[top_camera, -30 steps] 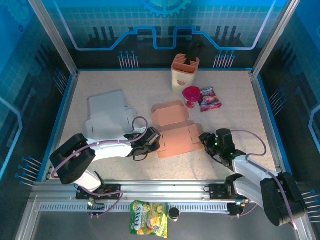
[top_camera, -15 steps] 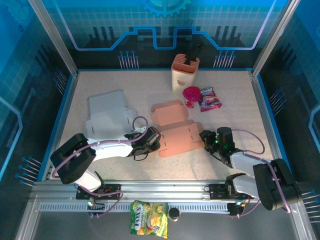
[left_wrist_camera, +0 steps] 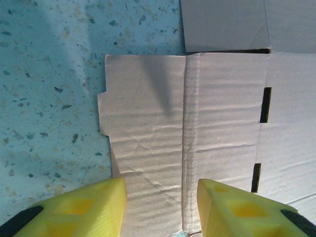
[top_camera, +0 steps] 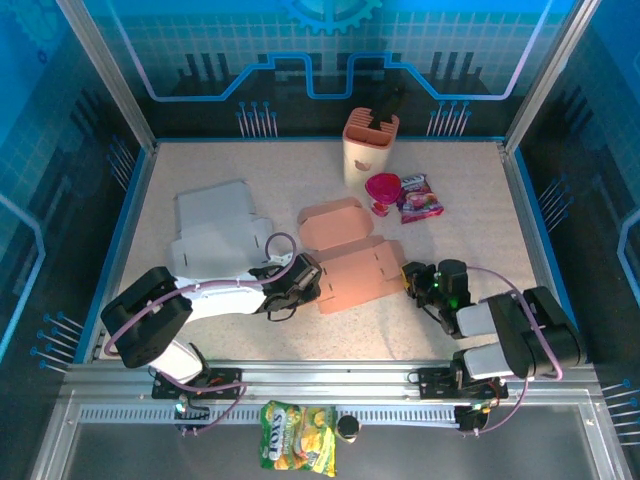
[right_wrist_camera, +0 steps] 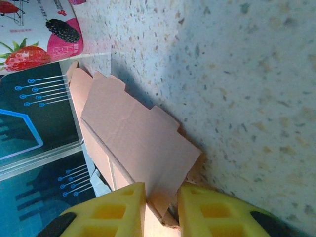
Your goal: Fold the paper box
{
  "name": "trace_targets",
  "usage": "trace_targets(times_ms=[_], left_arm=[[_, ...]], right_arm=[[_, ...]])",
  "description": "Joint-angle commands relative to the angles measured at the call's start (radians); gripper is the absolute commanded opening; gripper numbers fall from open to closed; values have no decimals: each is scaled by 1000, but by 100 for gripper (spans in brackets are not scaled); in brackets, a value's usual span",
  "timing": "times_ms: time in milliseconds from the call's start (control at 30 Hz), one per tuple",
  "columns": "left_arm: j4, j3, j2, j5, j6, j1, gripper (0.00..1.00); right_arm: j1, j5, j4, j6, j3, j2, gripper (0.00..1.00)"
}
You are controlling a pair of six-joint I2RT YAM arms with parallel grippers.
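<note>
With the paper box (top_camera: 352, 272) flat on the surface (top_camera: 470, 200), my right jaws pinching its end flap (right_wrist_camera: 140, 148) and my left jaws spread over the other end, I should fold slowly along the crease.

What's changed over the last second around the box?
The right gripper has closed on the right flap of the pink paper box, its arm folding back toward the base. The box's far panel nudged slightly left. The left gripper stayed open over the box's left edge; everything else is unmoved.
</note>
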Motion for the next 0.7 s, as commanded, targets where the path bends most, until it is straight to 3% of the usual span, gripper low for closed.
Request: trace_targets(times_ms=[0, 167, 267, 400, 500, 667], left_arm=[[-40, -2, 25, 26, 24, 4, 43], [-61, 6, 18, 16, 31, 6, 43], [-83, 10, -9, 4, 37, 5, 43], [-165, 21, -118, -76, 60, -20, 60], [-254, 71, -223, -193, 137, -81, 69], [-362, 155, -284, -360, 332, -209, 70]], right_arm=[[-3, 19, 124, 36, 15, 70, 20], [-3, 28, 202, 61, 10, 112, 2], [5, 31, 203, 81, 8, 107, 0], [27, 34, 136, 120, 5, 34, 0], [48, 29, -61, 132, 39, -107, 0], [79, 86, -667, 62, 205, -452, 0]])
